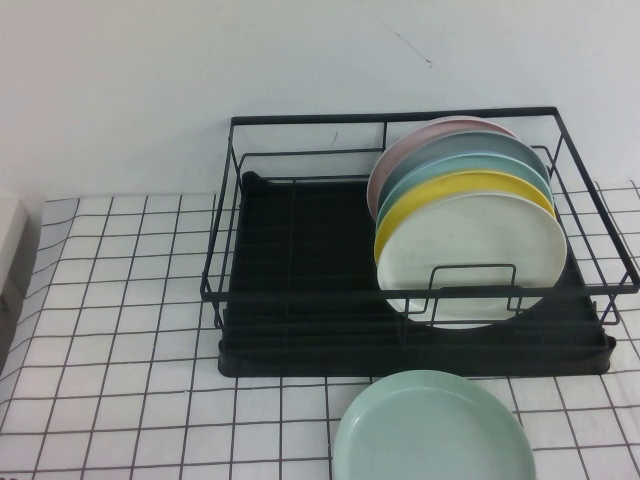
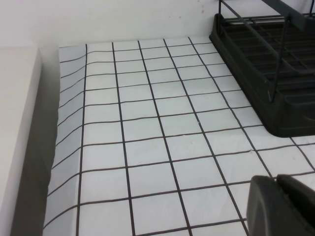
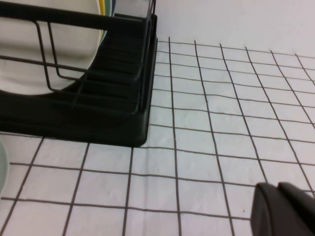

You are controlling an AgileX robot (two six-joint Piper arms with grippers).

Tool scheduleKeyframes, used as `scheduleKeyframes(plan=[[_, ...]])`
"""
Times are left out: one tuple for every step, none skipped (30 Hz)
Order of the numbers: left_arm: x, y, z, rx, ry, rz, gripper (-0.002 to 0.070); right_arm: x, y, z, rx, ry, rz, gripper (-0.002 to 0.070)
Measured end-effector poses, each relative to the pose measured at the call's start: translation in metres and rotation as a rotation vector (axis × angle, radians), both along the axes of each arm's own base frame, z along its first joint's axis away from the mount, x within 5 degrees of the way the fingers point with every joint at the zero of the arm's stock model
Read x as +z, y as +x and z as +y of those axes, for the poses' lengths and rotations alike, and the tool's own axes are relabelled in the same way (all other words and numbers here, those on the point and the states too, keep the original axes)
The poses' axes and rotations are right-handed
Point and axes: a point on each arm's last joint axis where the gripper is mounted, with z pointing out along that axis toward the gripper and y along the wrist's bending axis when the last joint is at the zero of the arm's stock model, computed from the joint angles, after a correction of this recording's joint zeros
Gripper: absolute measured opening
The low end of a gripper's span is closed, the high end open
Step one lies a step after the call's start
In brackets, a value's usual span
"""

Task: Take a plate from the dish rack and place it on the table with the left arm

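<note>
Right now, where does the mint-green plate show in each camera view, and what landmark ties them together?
High view: the mint-green plate lies flat on the table, at the bottom edge, in front of the dish rack.
Left wrist view: not in it; just the shut left gripper over the cloth and part of the dish rack.
Right wrist view: a pale green sliver at the edge, beside the rack; right gripper low.
Shared landmark: the dish rack's black tray base.

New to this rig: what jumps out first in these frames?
The black wire dish rack at the table's back holds a fan of upright plates at its right end, the cream-white plate in front and the yellow plate behind it. A pale mint-green plate lies flat on the grid-cloth table just before the rack. The left gripper, jaws shut, and the right gripper both hang low over bare cloth.
</note>
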Motion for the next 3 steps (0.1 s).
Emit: scheduleKeyframes(plan=[[0.0006,0.0,0.0,0.0,0.0,-0.002,-0.0002,0.0,0.0,0.0,0.0,0.0,0.0,-0.0004],[0.0004,0.0,0.0,0.0,0.0,-0.001,-0.0002,0.0,0.0,0.0,0.0,0.0,0.0,-0.0004],[0.0004,0.0,0.0,0.0,0.0,-0.001,-0.0002,0.0,0.0,0.0,0.0,0.0,0.0,-0.0004]])
